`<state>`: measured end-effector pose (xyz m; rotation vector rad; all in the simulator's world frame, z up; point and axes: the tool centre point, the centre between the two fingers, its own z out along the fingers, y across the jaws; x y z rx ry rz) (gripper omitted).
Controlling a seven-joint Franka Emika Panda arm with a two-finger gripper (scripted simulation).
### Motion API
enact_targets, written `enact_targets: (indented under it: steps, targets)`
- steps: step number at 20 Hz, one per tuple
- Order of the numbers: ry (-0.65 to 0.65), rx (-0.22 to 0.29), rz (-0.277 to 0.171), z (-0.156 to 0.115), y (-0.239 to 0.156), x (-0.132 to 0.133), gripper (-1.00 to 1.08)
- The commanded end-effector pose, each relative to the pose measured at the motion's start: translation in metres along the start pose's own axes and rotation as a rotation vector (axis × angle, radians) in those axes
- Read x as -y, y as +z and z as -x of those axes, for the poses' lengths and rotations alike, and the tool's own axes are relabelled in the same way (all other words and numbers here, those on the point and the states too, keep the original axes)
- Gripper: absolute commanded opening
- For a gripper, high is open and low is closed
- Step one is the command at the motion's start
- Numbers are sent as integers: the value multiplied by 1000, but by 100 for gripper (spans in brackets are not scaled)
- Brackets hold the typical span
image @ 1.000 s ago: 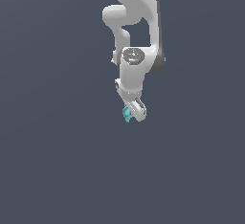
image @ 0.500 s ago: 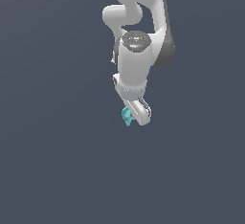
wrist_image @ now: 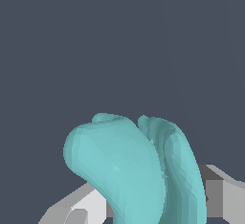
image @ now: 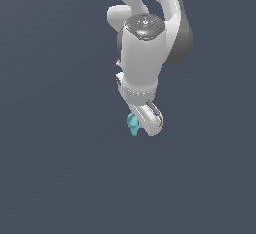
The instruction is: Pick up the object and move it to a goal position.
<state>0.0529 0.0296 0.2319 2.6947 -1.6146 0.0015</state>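
Note:
The object is a small teal knobby thing (image: 133,124), held at the tip of my gripper (image: 140,124) in the exterior view. It sticks out on the exterior view's left of the white fingers. In the wrist view the teal object (wrist_image: 134,170) fills the lower middle, with a grey-white finger (wrist_image: 79,206) on one side and another (wrist_image: 220,194) on the other. The gripper is shut on it. The white arm (image: 145,53) hangs above it.
Only a plain dark grey-blue surface (image: 60,178) shows around the arm. No other object, container or goal marker shows in either view.
The arm's wrist has swung toward the camera and looks larger. The gripper and the teal object stay at nearly the same place, a little lower.

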Motion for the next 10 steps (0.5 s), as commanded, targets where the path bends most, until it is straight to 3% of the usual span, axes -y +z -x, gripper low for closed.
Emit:
enact_targets:
  steps: [1,10]
  targets:
    - [0,0,1,-3,-7,5,-100]
    - [0,1,0,-7,-16,13,-100]
